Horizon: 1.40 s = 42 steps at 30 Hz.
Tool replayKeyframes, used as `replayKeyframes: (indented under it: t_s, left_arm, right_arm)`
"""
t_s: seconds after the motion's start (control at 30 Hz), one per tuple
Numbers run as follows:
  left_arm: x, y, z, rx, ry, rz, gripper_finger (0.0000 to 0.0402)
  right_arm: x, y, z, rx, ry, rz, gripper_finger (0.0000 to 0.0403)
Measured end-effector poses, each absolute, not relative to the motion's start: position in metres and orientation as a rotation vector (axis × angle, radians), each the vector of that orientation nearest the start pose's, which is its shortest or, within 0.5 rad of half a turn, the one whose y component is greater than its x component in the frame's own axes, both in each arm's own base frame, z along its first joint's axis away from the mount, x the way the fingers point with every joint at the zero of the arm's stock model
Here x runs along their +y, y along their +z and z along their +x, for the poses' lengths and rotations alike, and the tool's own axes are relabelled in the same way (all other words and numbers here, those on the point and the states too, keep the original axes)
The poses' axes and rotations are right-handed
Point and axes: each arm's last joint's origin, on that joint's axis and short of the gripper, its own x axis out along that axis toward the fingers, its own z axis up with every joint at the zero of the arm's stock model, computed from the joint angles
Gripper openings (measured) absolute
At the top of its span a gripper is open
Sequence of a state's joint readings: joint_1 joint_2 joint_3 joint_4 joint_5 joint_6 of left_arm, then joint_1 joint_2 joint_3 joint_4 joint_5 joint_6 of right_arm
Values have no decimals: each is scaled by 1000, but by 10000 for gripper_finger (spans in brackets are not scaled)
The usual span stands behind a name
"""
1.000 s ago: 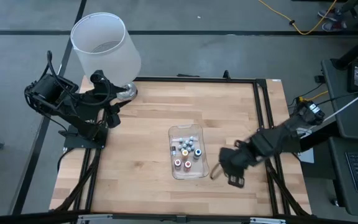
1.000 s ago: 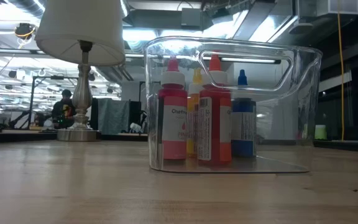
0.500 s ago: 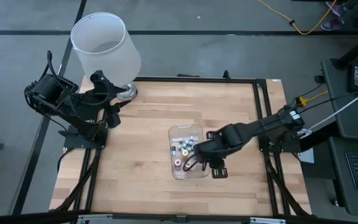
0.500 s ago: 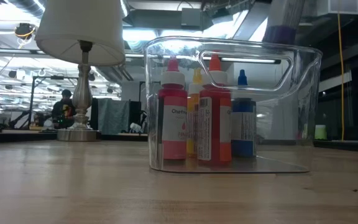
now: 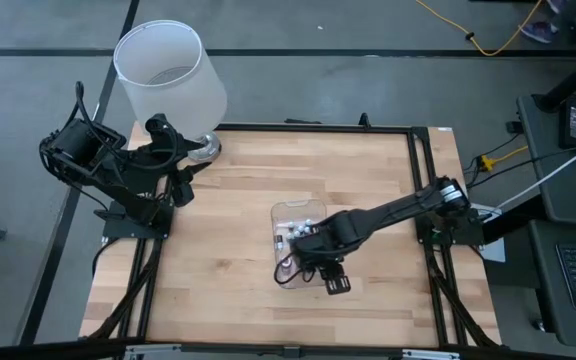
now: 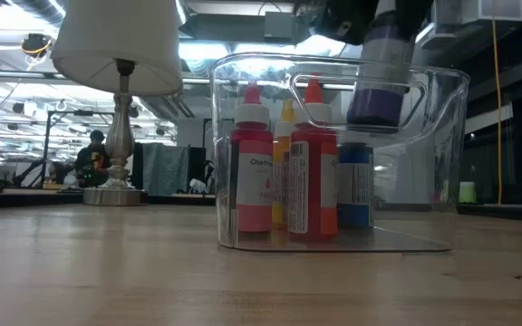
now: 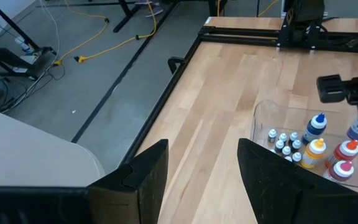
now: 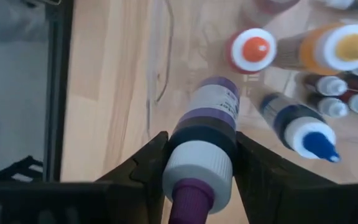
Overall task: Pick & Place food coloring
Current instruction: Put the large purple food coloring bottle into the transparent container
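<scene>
Clear tray [image 6: 424, 181], mid-worktop [image 5: 228, 210]: holds upright red bottle [image 6: 252, 177], orange-red bottle [image 6: 313, 177] and blue bottle [image 6: 355, 186].

Above tray: right tool [image 8: 197, 158] clamped on purple bottle [image 8: 205, 124].

Beyond tray, beside lamp [image 5: 168, 75]: left tool [image 7: 197, 168], fingers parted, empty.

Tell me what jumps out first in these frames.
The right tool is shut on a purple-capped food colouring bottle, holding it over the clear rectangular plastic tray at the middle of the wooden table. In the tray stand red, orange and blue dropper bottles. A white-shaded lamp looms at the far left corner beside the parked left arm.
</scene>
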State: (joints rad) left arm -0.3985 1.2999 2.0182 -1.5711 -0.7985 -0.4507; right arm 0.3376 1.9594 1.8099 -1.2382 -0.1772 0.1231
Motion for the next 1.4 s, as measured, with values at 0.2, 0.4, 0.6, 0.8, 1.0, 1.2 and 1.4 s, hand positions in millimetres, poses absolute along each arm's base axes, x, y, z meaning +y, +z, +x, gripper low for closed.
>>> replayKeyframes:
  t_s: [0.2,0.4,0.6,0.8,1.0,1.2,1.4]
  left_arm:
    - [-40,498,148,601,519,57,187]
    - [-40,498,149,600,521,50,187]
    - [-40,498,149,600,521,50,187]
    - [-40,498,149,601,519,49,187]
    - [-40,498,149,605,512,42,187]
    - [-40,498,149,603,514,36,187]
    - [-41,498,149,604,514,36,187]
  right_arm:
    - [128,267,371,1439,374,-36,157]
    - [126,253,377,1476,417,-51,158]
    - [125,240,383,1505,439,-65,158]
    - [126,219,389,1553,473,-84,158]
    - [123,218,391,1545,451,-96,160]
    - [122,218,392,1546,457,-83,191]
    - [122,218,391,1554,447,-70,224]
